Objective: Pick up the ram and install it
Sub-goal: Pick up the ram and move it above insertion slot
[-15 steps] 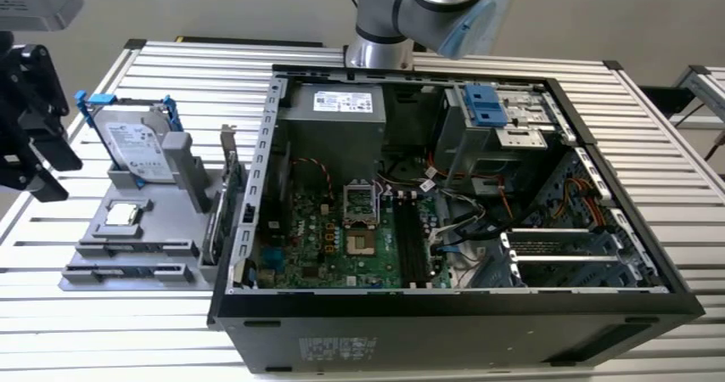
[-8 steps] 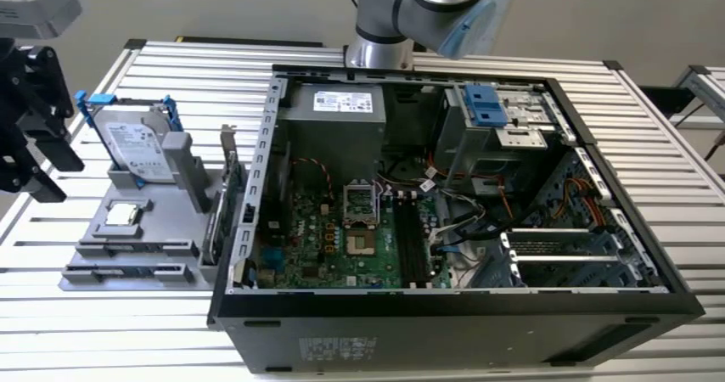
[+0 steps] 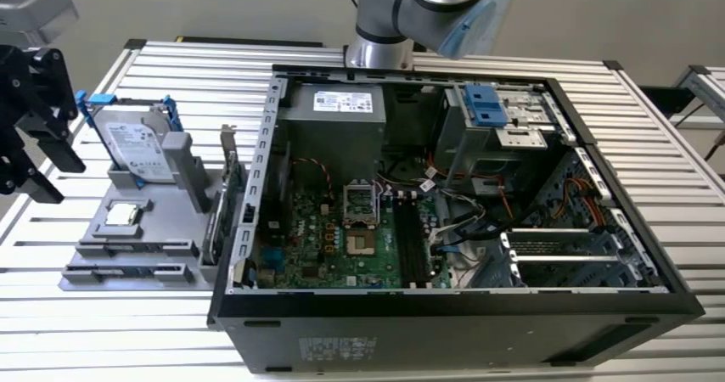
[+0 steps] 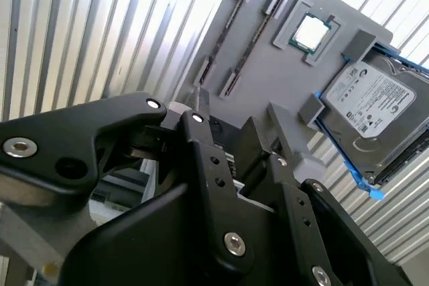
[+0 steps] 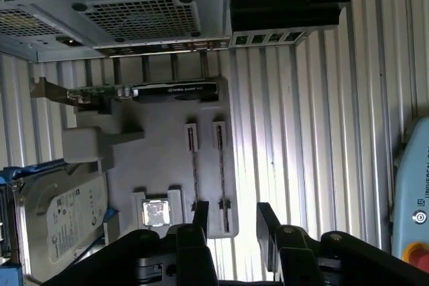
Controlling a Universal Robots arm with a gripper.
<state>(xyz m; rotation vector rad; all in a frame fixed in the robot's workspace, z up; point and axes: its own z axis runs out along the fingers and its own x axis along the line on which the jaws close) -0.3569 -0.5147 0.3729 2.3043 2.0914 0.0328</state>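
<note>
The end effector (image 5: 233, 213) is seen open and empty over the grey holder (image 5: 161, 159) on the desk (image 5: 295, 132), at the exterior view's left of the computer case (image 3: 453, 301); the ram (image 5: 220, 172) is seated on edge in that holder

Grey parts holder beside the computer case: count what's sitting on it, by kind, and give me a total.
Ram sticks: 2
Processor chip: 1
Hard drive: 1
Expansion card: 1
Total: 5
</note>
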